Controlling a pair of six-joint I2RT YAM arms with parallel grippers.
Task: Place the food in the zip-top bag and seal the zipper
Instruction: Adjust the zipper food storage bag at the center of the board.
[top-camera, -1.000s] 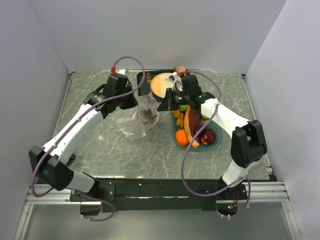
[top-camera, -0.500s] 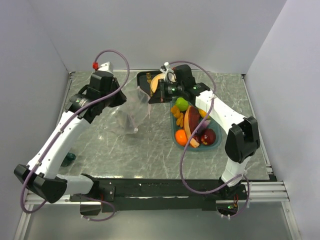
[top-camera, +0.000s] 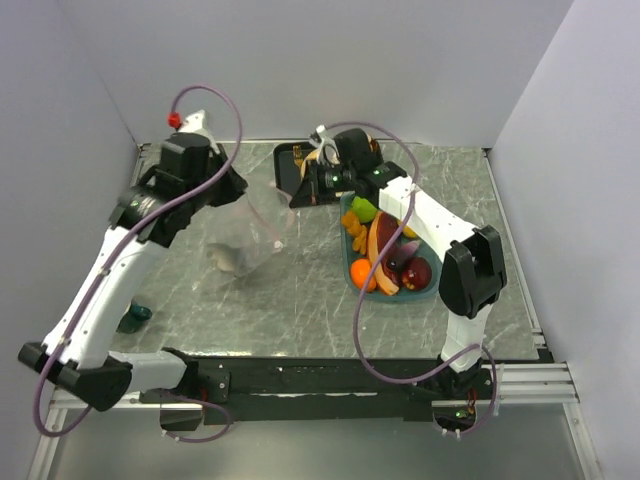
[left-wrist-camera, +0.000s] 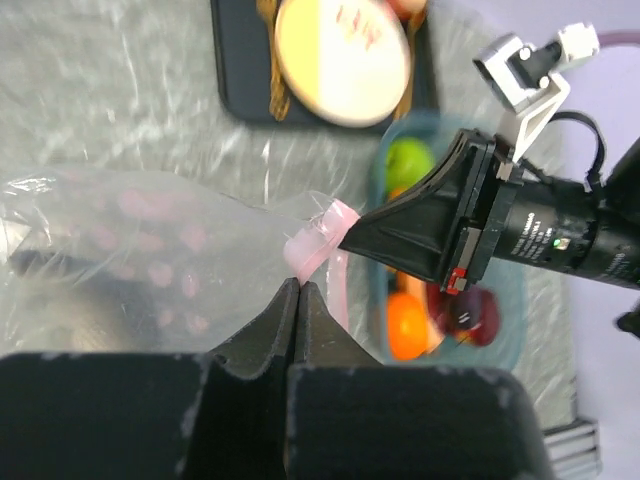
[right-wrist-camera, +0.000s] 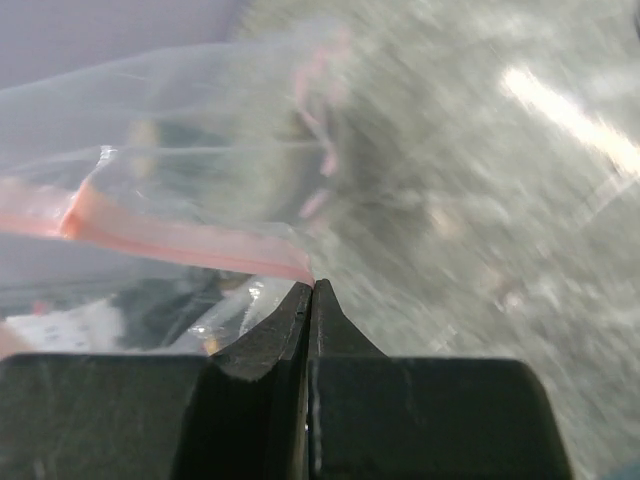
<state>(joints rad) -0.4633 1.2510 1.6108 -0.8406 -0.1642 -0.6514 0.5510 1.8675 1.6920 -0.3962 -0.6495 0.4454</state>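
- The left gripper (left-wrist-camera: 297, 288) is clenched on the clear film of the zip-top bag (left-wrist-camera: 150, 250), right beside its mouth edge.
- The right gripper (right-wrist-camera: 310, 290) is clamped on one end of the zipper (right-wrist-camera: 180, 235); in its wrist view the pink strip runs off toward 9 o'clock.
- From above, the bag hangs slack between the two pincers, left at its 10 o'clock corner, right at its 2 o'clock corner. It sags toward 7 o'clock.
- Whether the bag's bottom touches the table (top-camera: 300, 310) cannot be told.
- The food is in the bag; other food (top-camera: 385, 245) lies in a teal tray (top-camera: 437, 280) at the bag's 3 o'clock, apart from it.
- In that tray the green apple (top-camera: 363, 209) sits at 12 o'clock, the orange (top-camera: 362, 272) at 7 and the red apple (top-camera: 417, 272) at 5.
- A black tray (left-wrist-camera: 240, 85) holding a round plate (left-wrist-camera: 342, 48) stands at the teal tray's 11 o'clock.
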